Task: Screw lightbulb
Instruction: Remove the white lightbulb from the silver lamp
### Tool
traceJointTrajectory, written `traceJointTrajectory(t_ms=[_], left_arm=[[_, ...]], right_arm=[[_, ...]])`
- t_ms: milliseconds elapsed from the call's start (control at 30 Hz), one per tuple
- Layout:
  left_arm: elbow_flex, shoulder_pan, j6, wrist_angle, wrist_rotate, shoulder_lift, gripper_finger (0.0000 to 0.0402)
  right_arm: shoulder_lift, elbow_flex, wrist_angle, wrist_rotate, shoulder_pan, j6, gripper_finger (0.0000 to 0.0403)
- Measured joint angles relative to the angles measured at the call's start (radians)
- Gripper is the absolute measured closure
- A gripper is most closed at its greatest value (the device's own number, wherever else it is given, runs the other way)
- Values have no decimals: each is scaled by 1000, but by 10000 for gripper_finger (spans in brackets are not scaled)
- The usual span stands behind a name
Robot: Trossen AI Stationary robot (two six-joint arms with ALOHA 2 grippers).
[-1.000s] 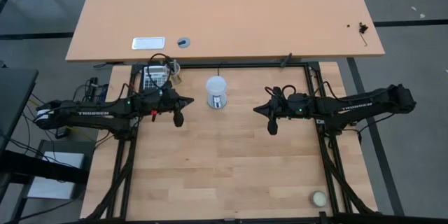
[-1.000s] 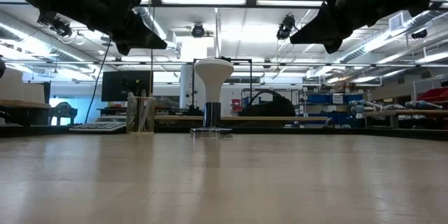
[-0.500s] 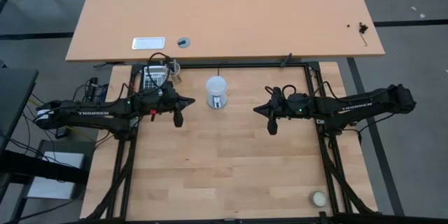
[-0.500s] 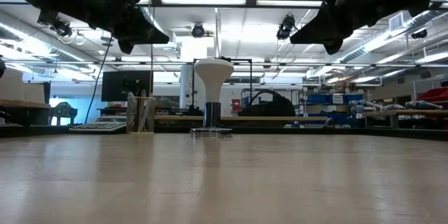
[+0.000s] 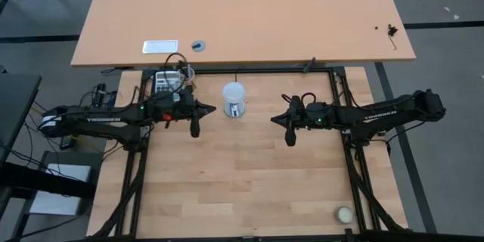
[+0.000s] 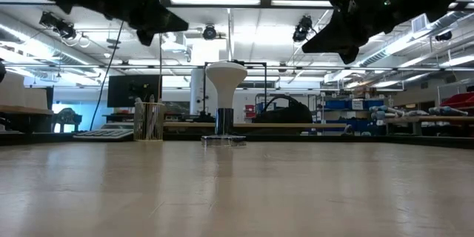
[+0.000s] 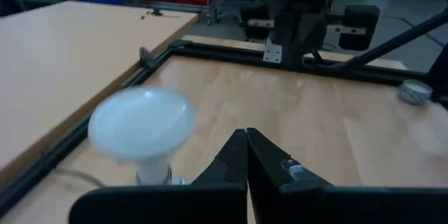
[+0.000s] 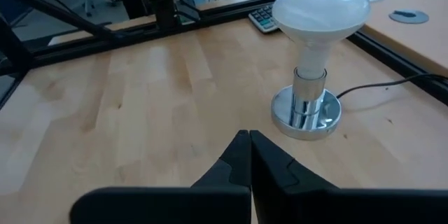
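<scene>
The white lightbulb (image 5: 234, 98) stands upright, its grey base in a round silver socket disc (image 8: 306, 115) at the table's far middle. It also shows in the low view (image 6: 226, 78) and in both wrist views (image 7: 141, 122) (image 8: 320, 14). My left gripper (image 5: 212, 109) hangs shut in the air to the bulb's left, pointing toward it, high above the table (image 6: 184, 27). My right gripper (image 5: 274, 118) hangs shut to the bulb's right, also raised (image 6: 305, 47) and pointing toward it. Neither touches anything.
A cream flat-topped round thing lies at the table's near right corner. A calculator (image 5: 166, 83) and a pen cup (image 6: 149, 121) stand at the far left. A black frame (image 5: 265, 69) borders the table, and a second tabletop (image 5: 242, 15) lies beyond it.
My left gripper has risen and edged a little toward the lightbulb, staying shut. The lightbulb has kept still.
</scene>
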Motion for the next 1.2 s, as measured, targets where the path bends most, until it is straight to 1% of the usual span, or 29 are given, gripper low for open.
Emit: traceJointTrajectory(t_ms=[167,233,367,467,600,700,867,967,1033,1200], left_arm=[[96,6,64,-16,12,118,401],[142,15,70,-53,12,159,401],[240,36,114,-119,25,244,401],[302,60,134,-122,45,300,401],[383,102,147,-157,114,371,401],[421,131,162,-171,159,415,401],[465,163,172,-192,204,475,401],[485,170,189,-229,206,505,401],[494,174,198,-243,188,512,401],[502,187,220,-285,81,500,401]], right_arm=[[45,0,67,2,0,2,399],[56,0,88,2,0,3,399],[59,1,112,2,0,7,399],[59,3,110,2,0,21,399],[82,43,110,5,8,18,399],[114,95,108,5,13,5,399],[203,195,75,5,13,-4,399],[269,258,69,5,13,-15,399],[319,300,66,11,9,-21,399],[405,377,67,42,-12,-36,399]])
